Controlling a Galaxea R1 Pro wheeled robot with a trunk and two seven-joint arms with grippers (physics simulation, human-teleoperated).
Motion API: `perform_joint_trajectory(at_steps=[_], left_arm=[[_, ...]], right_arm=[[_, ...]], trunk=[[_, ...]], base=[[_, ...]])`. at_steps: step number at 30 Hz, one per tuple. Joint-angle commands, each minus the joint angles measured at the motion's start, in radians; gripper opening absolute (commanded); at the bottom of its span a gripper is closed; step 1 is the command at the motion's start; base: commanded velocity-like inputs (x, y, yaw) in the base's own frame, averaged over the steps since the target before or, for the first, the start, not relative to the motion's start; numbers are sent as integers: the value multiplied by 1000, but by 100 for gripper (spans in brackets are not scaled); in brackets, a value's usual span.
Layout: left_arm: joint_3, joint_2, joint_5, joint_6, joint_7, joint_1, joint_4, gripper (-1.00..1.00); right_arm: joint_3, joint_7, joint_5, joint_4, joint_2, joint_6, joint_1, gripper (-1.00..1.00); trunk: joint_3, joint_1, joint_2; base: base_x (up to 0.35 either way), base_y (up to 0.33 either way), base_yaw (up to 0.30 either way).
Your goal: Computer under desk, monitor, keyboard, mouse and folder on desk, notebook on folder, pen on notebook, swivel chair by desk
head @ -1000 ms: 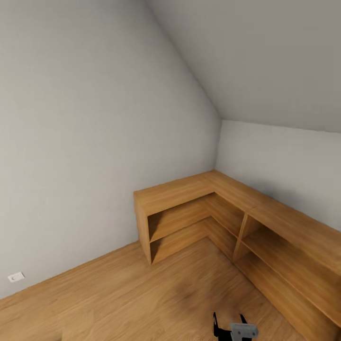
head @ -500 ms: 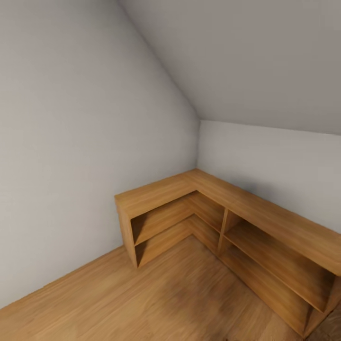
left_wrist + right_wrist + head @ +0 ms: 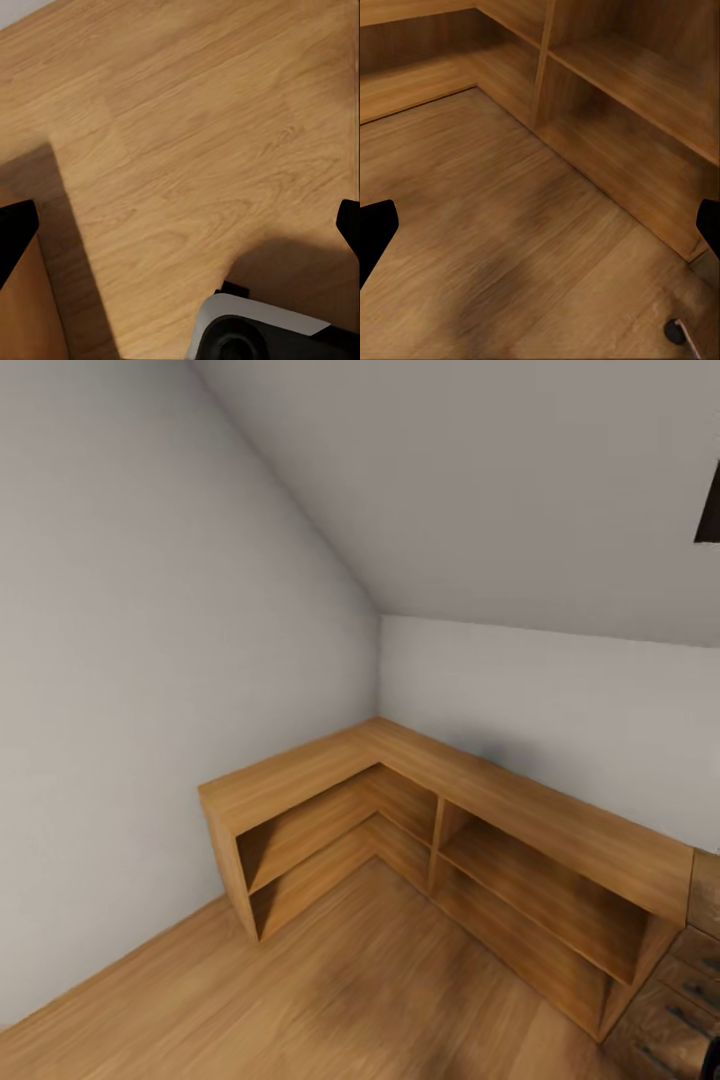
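Observation:
The desk, the swivel chair and the other things of the task are out of view. In the left wrist view my left gripper (image 3: 180, 232) is open, its black fingertips (image 3: 13, 238) far apart over bare wooden floor. My right gripper (image 3: 540, 229) is also open in the right wrist view, with its fingertips (image 3: 372, 234) at the picture's two sides and nothing between them. It hangs above the floor in front of a low wooden shelf.
An L-shaped low wooden shelf unit (image 3: 440, 785) fills the room's corner under a sloped ceiling. A wooden chest of drawers (image 3: 690, 985) adjoins it at the right. A white-grey part of my base (image 3: 255, 330) lies below the left gripper. Open wooden floor (image 3: 330, 1000) lies ahead.
The head camera has swung right, so the shelf unit sits further left in the picture and the drawers have come into view. The gripper seen at the bottom edge has left the picture.

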Motion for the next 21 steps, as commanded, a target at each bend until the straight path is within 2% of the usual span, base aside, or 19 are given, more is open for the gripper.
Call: perform_joint_trajectory(at_steps=[1,10,21], left_arm=[[-9,-1,7,-4,2,0,1,100],[-11,-1,7,-6,-4,0,6,100],[-11,-2,8,-8,-5,0,7,100]], right_arm=[[6,-10,17,2,-1,-2,0,100],[6,-8,103,5,-2,-2,2,100],[6,-8,126,6,-2,-2,3,100]], trunk=[[-2,1,-2],[-2,1,-2],[-2,1,-2]], base=[[275,0,-262],[307,0,-262],[325,0,-262]])
